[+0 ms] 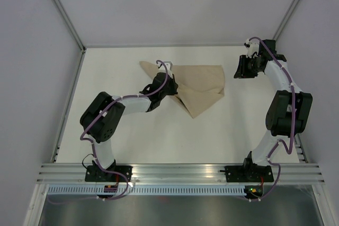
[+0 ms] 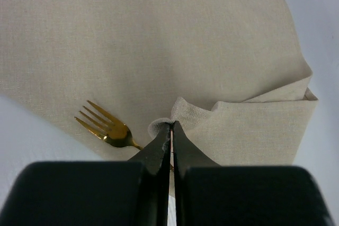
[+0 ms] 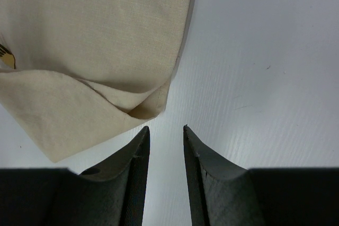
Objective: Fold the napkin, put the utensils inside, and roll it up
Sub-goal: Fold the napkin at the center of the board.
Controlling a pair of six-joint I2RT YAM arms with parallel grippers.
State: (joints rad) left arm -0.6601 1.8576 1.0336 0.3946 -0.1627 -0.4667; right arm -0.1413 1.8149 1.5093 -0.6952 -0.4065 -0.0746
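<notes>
Left gripper (image 2: 171, 130): jaws pressed together, pinching a small raised pucker of cloth at the tips.
Napkin (image 2: 159, 41): beige cloth, partly folded, lying at the far middle of the table (image 3: 265, 51). One flap is doubled over from the near side, and the layers sit unevenly.
Fork (image 2: 108, 128): gold tines rest on the cloth just left of the pinch. The handle runs out of sight under the fingers and the fold.
Right gripper (image 3: 166, 130): jaws parted and holding nothing, hovering over bare table just beside the napkin's right corner, apart from the cloth.
Risk, slip: the pinch looks shallow, so a firm tug could pull the cloth free.
Risk, fork: lifting or dragging that fold could tip or slide the fork off the cloth.
Risk, drift: nothing pins the right side, so the whole napkin may slide rather than roll.
</notes>
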